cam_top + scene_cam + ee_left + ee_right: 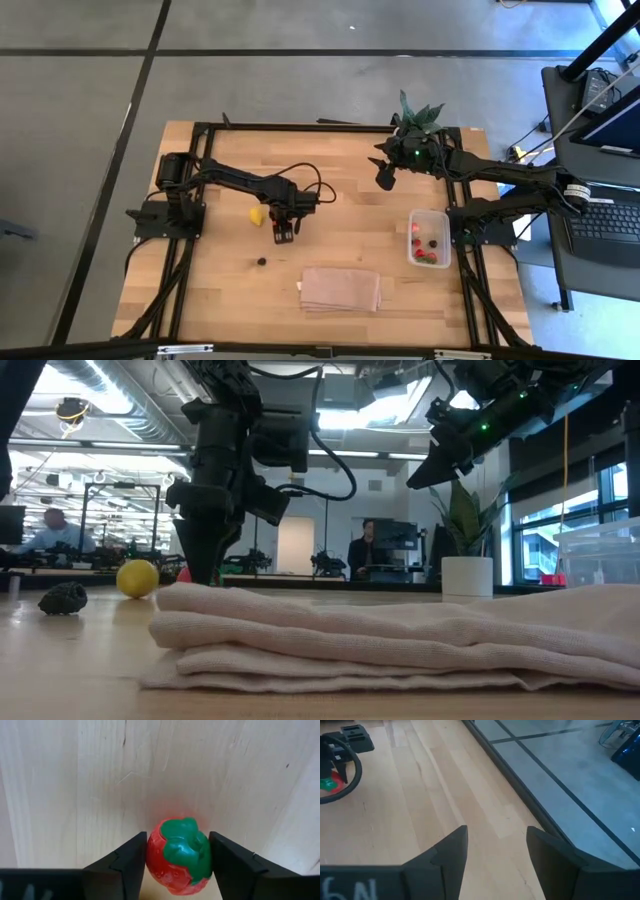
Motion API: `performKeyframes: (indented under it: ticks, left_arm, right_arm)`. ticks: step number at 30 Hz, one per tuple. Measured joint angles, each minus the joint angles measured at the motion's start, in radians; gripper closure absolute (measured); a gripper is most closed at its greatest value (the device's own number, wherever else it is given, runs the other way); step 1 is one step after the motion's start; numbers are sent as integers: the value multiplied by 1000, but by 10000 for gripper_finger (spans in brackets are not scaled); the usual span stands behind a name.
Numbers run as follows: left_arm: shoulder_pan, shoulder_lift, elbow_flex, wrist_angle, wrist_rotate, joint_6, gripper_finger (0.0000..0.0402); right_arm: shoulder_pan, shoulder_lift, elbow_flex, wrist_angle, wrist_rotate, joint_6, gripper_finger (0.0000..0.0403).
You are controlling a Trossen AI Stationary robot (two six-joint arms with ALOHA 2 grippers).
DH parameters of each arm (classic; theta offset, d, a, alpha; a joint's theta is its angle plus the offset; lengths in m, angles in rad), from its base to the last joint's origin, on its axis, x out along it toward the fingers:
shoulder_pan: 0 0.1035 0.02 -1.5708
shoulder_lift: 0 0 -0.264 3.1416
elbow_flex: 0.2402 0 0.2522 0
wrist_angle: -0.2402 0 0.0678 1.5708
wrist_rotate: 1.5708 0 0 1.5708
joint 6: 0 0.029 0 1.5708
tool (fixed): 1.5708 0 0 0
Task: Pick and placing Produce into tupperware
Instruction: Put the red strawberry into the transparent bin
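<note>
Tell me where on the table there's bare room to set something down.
Free: the wood between the folded cloth and the plant, and the corner beyond the dark berry. Crowded: around the left tool, closed on a strawberry beside the yellow fruit, and the tupperware.

My build: two dark six-joint arms, each ending in a two-finger tool.

Both my arms are matte black throughout, built of slim segments with bulkier joint housings. My left arm (pixel 235 182) carries a loose black cable looping above the wrist. My right arm (pixel 500 175) shows a small green light near its wrist and a pale band farther back. My left tool (pixel 177 865) has two flat, black, angular fingers with stepped inner edges. My right tool (pixel 497 855) has the same finger shape; pale characters show on its housing, too cropped to read.
</note>
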State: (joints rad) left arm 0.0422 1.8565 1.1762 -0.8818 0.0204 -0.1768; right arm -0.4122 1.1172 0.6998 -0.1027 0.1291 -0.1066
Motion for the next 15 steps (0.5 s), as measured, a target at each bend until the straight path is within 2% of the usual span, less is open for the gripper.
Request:
performKeyframes:
  ticks: [4, 10, 15]
  left_arm:
    - [0, -4, 43, -18, 0, 3, 218]
    - [4, -15, 235, -45, -2, 72, 206]
    - [25, -15, 396, 30, -15, 172, 216]
  right_arm:
    - [0, -1, 1, 2, 0, -1, 198]
    - [-5, -38, 52, -11, 2, -3, 198]
    - [-21, -101, 162, -174, 102, 1, 198]
